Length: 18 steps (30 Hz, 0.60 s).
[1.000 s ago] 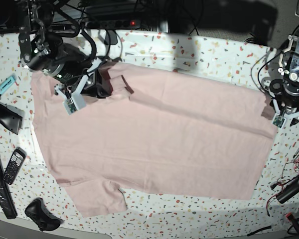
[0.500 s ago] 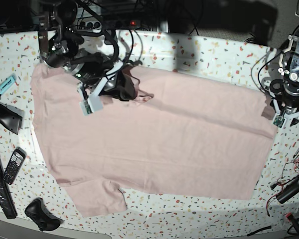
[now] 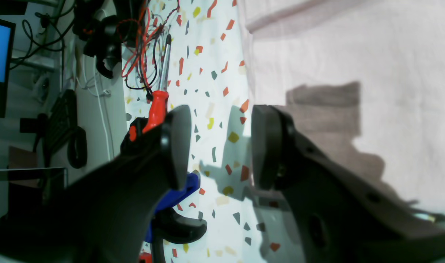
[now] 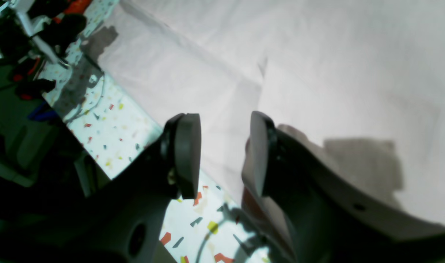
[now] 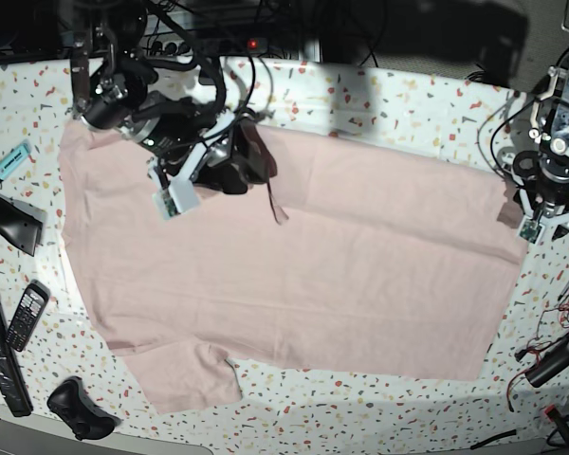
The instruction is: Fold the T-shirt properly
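A: Where is the T-shirt?

B: Spread plain side up across the speckled bench, one sleeve reaching toward the near edge. A small flap of its far edge lies turned over just beside the right arm's fingers.

A: Are those fingers gripping it?

B: No. The right wrist view shows them parted with a clear gap, nothing between, one fingertip over the pink cloth and the other over its edge by the bare bench.

A: And the left arm's fingers?

B: Also apart and empty, poised over the bench just off the shirt's hem. A red-handled screwdriver and a tangle of wires lie beyond them.
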### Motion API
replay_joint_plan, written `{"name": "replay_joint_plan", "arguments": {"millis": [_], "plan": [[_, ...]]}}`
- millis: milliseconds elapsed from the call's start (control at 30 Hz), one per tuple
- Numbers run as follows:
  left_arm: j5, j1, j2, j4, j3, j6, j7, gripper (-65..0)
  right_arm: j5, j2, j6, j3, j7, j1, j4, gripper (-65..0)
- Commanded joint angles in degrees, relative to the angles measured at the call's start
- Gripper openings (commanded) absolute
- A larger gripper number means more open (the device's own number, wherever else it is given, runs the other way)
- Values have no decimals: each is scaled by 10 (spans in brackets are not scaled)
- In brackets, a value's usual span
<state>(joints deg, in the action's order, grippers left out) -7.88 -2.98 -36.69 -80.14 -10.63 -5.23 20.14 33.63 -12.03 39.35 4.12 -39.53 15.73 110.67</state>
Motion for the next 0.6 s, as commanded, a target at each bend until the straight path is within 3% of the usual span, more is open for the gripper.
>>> {"name": "replay_joint_plan", "arguments": {"millis": [0, 67, 167, 267, 333, 567], "plan": [[4, 8, -11, -10, 5, -8, -9, -407, 13, -2, 6, 10, 9, -5, 25, -442], [31, 8, -11, -10, 5, -8, -18, -460, 13, -2, 6, 30, -9, -5, 50, -491], [78, 8, -11, -13, 5, -8, -21, -642, 13, -2, 6, 66, -71, -5, 80, -626], [118, 7, -11, -23, 5, -8, -16, -650, 13, -2, 6, 102, -153, -3, 87, -650], [155, 7, -10, -29, 5, -7, -15, -650, 8, -2, 6, 124, -173, 6, 85, -650], [204, 7, 42, -28, 5, 54, -2, -650, -69, -2, 6, 183, -79, 37, 27, -650]]}}
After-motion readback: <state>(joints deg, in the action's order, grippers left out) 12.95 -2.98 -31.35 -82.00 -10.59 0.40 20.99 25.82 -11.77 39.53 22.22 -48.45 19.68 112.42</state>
